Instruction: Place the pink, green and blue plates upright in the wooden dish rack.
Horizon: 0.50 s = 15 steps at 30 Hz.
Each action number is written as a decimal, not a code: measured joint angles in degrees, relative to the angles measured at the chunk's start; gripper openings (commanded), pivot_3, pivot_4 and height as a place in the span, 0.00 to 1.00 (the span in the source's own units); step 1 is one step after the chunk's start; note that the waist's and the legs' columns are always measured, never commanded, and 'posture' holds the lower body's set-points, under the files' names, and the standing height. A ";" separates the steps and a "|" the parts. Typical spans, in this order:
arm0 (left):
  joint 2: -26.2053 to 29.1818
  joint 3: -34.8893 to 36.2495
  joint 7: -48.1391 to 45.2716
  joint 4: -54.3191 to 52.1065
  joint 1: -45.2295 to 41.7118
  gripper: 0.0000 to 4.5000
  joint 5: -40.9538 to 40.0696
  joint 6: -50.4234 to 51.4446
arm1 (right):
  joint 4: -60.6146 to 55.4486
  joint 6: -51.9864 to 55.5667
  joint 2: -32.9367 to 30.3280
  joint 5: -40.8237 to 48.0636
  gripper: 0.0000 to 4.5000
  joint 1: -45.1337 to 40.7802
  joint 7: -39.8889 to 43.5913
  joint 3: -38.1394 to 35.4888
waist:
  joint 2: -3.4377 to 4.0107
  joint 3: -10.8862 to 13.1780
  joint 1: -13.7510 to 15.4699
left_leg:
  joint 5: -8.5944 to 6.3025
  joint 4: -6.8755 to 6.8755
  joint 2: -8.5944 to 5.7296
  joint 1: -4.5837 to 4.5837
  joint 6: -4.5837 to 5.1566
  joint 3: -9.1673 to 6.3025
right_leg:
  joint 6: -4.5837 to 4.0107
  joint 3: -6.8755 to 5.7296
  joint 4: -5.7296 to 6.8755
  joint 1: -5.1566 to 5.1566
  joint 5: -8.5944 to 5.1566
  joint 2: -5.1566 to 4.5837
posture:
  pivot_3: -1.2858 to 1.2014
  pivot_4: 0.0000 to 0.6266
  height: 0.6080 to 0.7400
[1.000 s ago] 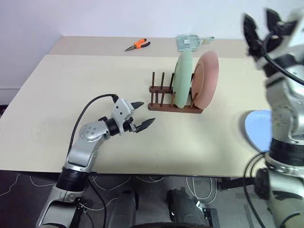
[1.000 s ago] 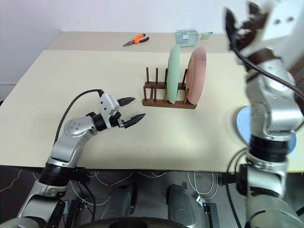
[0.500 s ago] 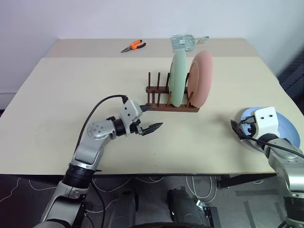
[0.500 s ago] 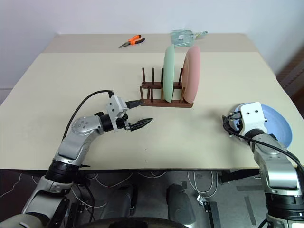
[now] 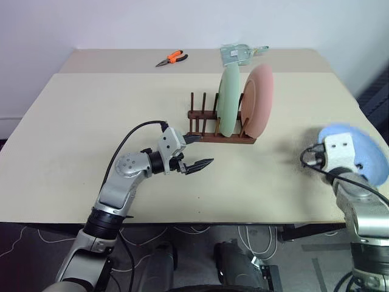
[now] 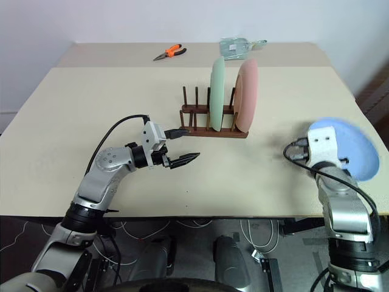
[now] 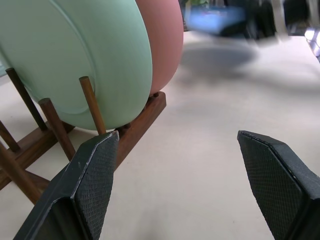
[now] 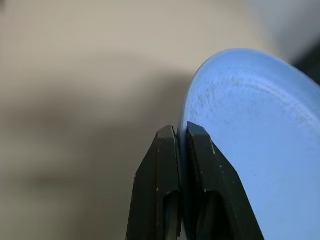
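Observation:
The wooden dish rack (image 5: 213, 135) stands mid-table with the green plate (image 5: 230, 100) and the pink plate (image 5: 260, 100) upright in it, side by side. My left gripper (image 5: 205, 150) hovers open just in front of the rack's left end, with nothing between its fingers (image 7: 95, 170). At the right edge of the table the blue plate (image 5: 364, 149) is tilted up and blurred. My right gripper (image 8: 182, 137) is shut on its rim, fingers (image 8: 165, 155) pinching the edge.
Orange-handled pliers (image 5: 172, 58) and a clear packet (image 5: 240, 53) lie at the table's far edge. The rack has free peg slots (image 5: 200, 112) left of the green plate. Bare tabletop (image 5: 279, 176) separates the rack from the blue plate.
My right arm dropped from head height to the blue plate, shut on its rim and tipped it up off the table. My left gripper edged slightly toward the rack.

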 measured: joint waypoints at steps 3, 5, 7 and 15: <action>0.09 0.41 1.09 1.07 -0.16 0.87 0.78 -1.44 | -3.05 -3.93 0.25 2.31 0.01 -8.53 0.36 -2.25 | -0.02 0.00 0.29 | 0.00 -0.08 0.01 -0.01 0.00 -0.08 | 0.07 -0.05 -0.02 0.01 -0.01 0.02 | 0.52 0.24 1.00; 0.24 2.11 3.01 3.74 -0.67 0.87 1.50 -3.74 | -4.78 -2.72 3.40 10.77 0.01 -17.48 2.07 -3.70 | 0.01 0.04 -0.07 | 0.00 -0.09 0.03 -0.01 0.00 -0.06 | 0.06 -0.04 -0.01 -0.03 0.01 0.01 | 0.52 0.24 1.00; 0.82 4.59 4.95 6.49 -1.30 0.87 1.91 -5.83 | -8.18 0.97 7.63 24.28 0.01 -27.33 3.06 -4.89 | 0.06 0.07 -0.51 | 0.01 -0.12 0.05 -0.01 0.01 -0.15 | 0.05 -0.11 0.11 -0.05 0.02 0.03 | 0.52 0.24 1.00; 5.67 11.42 5.25 9.60 -0.11 0.87 0.69 -7.35 | -14.62 9.00 25.32 65.51 0.01 -34.85 -5.22 -0.92 | -0.05 0.02 -0.66 | -0.01 -0.11 0.01 -0.09 0.04 -0.31 | 0.03 -0.36 0.09 0.02 0.02 -0.12 | 0.52 0.24 1.00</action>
